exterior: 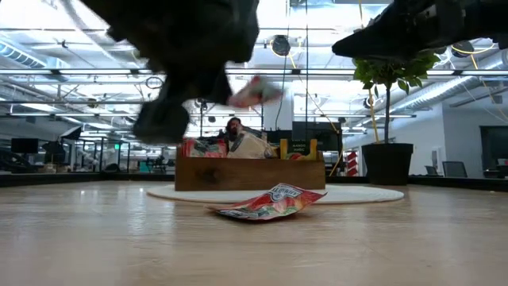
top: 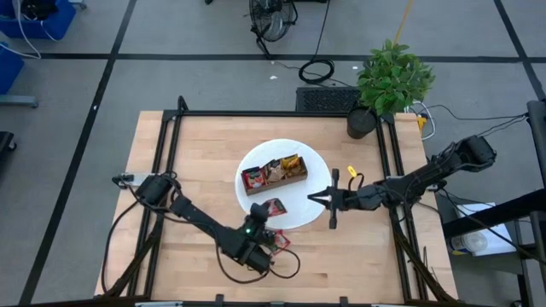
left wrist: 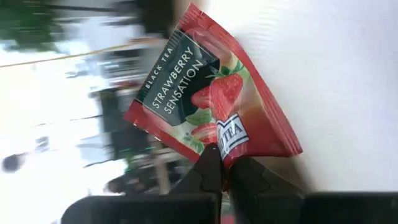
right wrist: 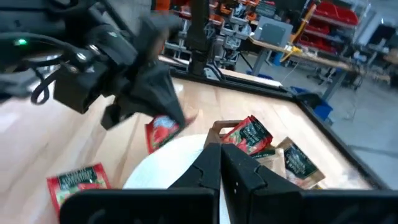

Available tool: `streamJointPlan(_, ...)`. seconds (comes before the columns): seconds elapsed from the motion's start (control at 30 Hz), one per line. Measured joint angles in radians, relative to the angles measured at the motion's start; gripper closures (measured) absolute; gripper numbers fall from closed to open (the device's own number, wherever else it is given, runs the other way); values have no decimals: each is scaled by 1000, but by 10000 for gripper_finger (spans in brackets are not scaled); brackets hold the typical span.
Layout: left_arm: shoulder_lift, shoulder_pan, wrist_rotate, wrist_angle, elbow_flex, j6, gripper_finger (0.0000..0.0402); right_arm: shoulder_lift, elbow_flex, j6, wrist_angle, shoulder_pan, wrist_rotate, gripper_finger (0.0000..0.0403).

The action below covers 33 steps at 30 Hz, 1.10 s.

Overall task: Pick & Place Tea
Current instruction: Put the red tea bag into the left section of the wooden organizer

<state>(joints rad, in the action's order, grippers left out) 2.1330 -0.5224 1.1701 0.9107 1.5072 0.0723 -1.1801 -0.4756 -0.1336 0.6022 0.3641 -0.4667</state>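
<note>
My left gripper (top: 271,243) is over the near part of the white plate, shut on a red tea sachet (left wrist: 211,102) printed with strawberries. The low view shows this sachet (exterior: 254,91) well above the table. A second red sachet (exterior: 270,202) lies flat at the near rim of the white plate (top: 311,162). On the plate stands the brown wooden tray (top: 275,175), with several sachets upright in it. My right gripper (top: 311,198) is shut on nothing and hovers at the plate's right rim, pointing toward the table's left. My left gripper pinches the red sachet between its two fingers at one edge (left wrist: 227,154), close to a corner. The rest of the sachet sticks out past the fingertips (left wrist: 208,171). It is lifted clear of the table.
A potted plant (top: 388,81) stands at the table's far right corner. A dark frame rail (top: 256,112) runs along the far edge, with more rails down both sides. Bare wood lies left of the plate (top: 188,170).
</note>
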Motion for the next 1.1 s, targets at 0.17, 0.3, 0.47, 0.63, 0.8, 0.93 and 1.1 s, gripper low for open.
streamJointPlan(0.17,-1,16,196,-142,3,130,392,-12,0,103,22,-52,68,394)
streamJointPlan(0.3,-1,38,218,-220,3,235,394,-81,0,178,131,-114,315,348)
streamJointPlan(0.47,-1,61,278,-227,3,231,394,-179,0,219,233,-164,341,271)
streamJointPlan(0.63,-1,80,279,-228,3,207,394,-246,0,255,342,-195,413,225)
streamJointPlan(0.8,-1,85,280,-265,3,214,394,-305,0,279,456,-227,469,222)
streamJointPlan(0.93,-1,85,280,-345,3,290,394,-348,-1,303,489,-256,470,239)
streamJointPlan(1.1,-1,85,282,-442,3,372,394,-356,-5,331,492,-279,471,253)
